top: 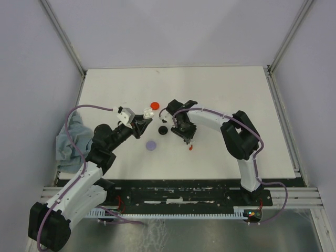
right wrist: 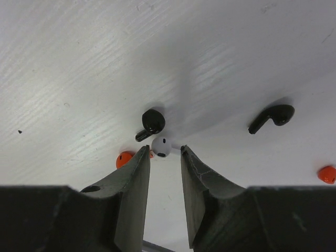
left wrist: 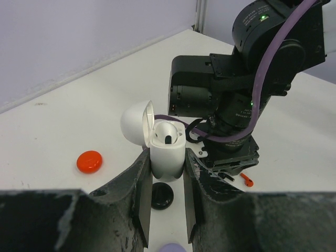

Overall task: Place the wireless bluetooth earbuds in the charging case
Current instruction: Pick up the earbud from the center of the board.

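A white earbud (right wrist: 161, 146) lies on the table (top: 236, 105) right between the fingertips of the right gripper (right wrist: 164, 150). The jaws stand a little apart around it and do not pinch it. Just beyond that white earbud is a black earbud (right wrist: 152, 122), nearly touching it. A red earbud (right wrist: 124, 158) sits close on its left, and a second black earbud (right wrist: 273, 117) and a second red earbud (right wrist: 326, 174) lie well off to its right. Left of the white earbud and raised off the table, the left gripper (left wrist: 167, 160) is clamped on the charging case (left wrist: 168, 152), whose lid is tipped open with another earbud (left wrist: 167, 131) seated inside. Past the earbuds the table is bare, its far and right edges well away.
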You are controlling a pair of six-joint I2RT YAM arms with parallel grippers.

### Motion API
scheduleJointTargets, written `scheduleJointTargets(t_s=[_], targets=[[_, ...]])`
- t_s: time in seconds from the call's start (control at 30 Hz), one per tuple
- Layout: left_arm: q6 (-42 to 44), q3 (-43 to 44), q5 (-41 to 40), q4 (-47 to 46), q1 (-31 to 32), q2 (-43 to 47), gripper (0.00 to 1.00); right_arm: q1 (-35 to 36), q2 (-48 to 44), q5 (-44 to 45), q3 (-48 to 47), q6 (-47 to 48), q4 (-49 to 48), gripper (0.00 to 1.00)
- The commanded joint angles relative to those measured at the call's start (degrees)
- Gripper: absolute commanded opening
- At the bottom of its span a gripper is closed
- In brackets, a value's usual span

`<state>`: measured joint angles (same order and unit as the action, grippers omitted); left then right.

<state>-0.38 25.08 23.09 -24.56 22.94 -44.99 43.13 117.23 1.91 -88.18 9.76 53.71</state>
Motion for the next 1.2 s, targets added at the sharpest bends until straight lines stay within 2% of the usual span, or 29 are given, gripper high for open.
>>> scheduleJointTargets(t_s=[0.0, 0.43, 0.6, 0.97, 1.17], targets=[[1.0, 0.0, 1.3, -3.7, -0.1, 0.6, 0.03, 0.4, 1.2, -0.2, -1.8, 1.6, 1.1, 0.38], [1.1, -0.1, 1.7, -3.7, -0.1, 0.9, 0.03, 0.5, 3.8, 1.8, -0.7, 2.0, 0.1, 0.32], [1.1, -0.1, 1.9, -3.8, -0.1, 0.9, 0.03, 0.5, 3.4, 2.9, 0.1, 1.5, -0.2, 0.23], [0.4, -2.8, 4.3, -10.0, -0.2, 2.6, 0.03, -0.4, -8.0, 3.2, 0.7, -4.5, -4.2, 0.11], [-0.6, -4.1, 7.9, -16.0, -0.1, 4.0, 0.03, -0.6, -15.4, 3.3, -1.2, -10.0, -4.8, 0.11]])
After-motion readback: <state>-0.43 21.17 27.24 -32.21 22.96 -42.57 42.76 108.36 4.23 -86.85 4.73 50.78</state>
